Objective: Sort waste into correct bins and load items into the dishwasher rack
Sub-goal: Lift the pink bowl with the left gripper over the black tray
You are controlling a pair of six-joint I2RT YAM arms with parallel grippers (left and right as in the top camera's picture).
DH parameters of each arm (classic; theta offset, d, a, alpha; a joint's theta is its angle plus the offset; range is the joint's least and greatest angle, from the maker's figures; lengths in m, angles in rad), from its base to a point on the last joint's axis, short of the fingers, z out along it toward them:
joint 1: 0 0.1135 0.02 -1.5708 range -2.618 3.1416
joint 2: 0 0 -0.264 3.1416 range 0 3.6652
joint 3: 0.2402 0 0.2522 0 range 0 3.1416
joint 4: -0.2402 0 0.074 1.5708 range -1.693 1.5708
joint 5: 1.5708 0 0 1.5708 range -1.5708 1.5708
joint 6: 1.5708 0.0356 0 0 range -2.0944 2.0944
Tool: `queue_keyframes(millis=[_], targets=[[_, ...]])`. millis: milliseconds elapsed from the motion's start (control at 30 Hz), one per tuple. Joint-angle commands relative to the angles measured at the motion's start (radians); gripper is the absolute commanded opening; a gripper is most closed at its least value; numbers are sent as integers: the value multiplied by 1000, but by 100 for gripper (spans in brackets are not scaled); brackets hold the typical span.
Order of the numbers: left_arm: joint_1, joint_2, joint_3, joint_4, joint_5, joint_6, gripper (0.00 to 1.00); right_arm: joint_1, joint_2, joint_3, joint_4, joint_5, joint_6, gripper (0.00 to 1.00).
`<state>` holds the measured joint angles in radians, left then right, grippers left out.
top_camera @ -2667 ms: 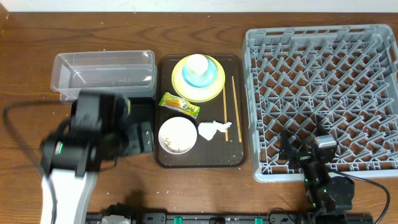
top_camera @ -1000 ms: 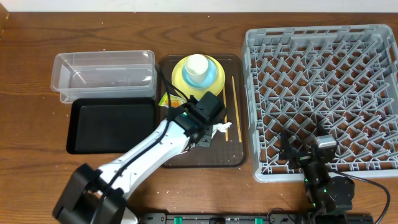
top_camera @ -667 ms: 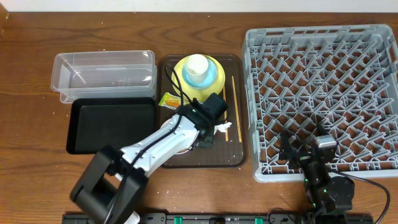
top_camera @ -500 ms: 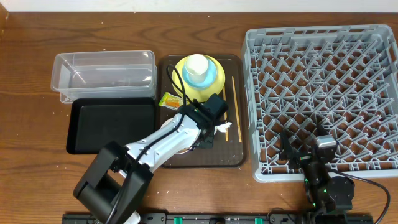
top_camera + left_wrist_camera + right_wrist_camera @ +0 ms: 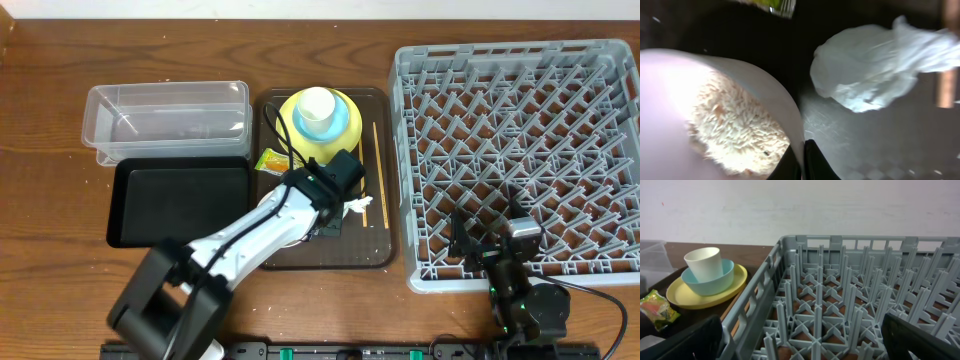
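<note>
My left gripper (image 5: 802, 160) is shut on the rim of the white-pinkish bowl (image 5: 705, 80), one finger inside and one outside. White rice scraps (image 5: 735, 130) lie in that bowl. Right of it sits the crumpled tissue (image 5: 875, 70), and the green-and-yellow wrapper (image 5: 772, 4) shows at the top edge. From overhead the left gripper (image 5: 325, 222) covers most of the bowl. The white cup (image 5: 316, 106) stands in the blue bowl (image 5: 340, 122) on the yellow plate (image 5: 293, 105). Chopsticks (image 5: 377, 170) lie along the tray's right side. My right gripper (image 5: 800, 340) stands open over the grey rack (image 5: 850, 295).
The dishes rest on a brown serving tray (image 5: 385, 250). A clear tub (image 5: 165, 120) and a black tray (image 5: 175, 200) stand to its left. The dishwasher rack (image 5: 520, 150) fills the right side, and the right gripper (image 5: 495, 255) sits at its near edge.
The left arm swung in from the left onto the brown tray, and its jaws closed on the bowl's rim. The right arm has not moved.
</note>
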<state>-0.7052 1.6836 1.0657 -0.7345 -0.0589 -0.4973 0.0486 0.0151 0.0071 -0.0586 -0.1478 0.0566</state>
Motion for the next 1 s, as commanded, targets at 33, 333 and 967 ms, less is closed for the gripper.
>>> queue_keyframes(millis=[33, 333, 967], targets=[[-3, -116, 17, -17, -9, 15, 6, -9, -2, -2, -3, 5, -9, 99], [41, -339, 17, -98, -9, 18, 6, -9, -2, -2, -3, 5, -9, 99], [496, -515, 17, -189, 0, 132, 6, -9, -2, -2, -3, 5, -9, 99]])
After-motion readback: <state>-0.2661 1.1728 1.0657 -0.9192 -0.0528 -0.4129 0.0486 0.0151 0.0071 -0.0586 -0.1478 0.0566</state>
